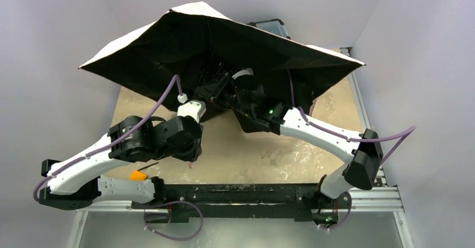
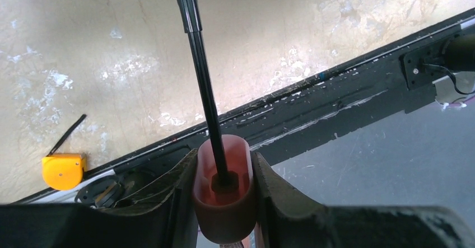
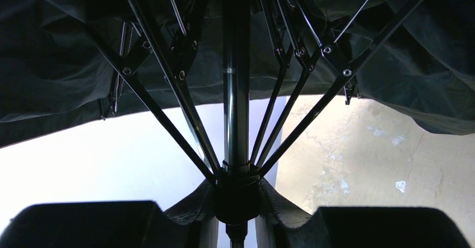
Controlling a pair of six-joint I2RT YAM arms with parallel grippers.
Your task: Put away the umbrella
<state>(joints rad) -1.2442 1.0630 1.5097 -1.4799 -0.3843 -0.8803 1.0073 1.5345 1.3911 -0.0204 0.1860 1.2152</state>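
Umbrella (image 1: pixel 224 41): canopy open, black underside toward arms.
L gripper (image 2: pixel 224 163): clenched on pink handle (image 2: pixel 224 220).
R gripper (image 3: pixel 237 189): clamped on runner (image 3: pixel 237 203), ribs spread.
Orange obj (image 2: pixel 63 171): on table (image 2: pixel 313 29).

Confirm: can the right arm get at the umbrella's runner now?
Probably yes: the right gripper sits at the runner of the umbrella, fingers on either side; the ribs fan away above, nothing between.

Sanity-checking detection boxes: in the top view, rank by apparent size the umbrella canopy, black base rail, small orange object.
Largest: umbrella canopy.
Next: black base rail.
Smallest: orange object.
None look close.
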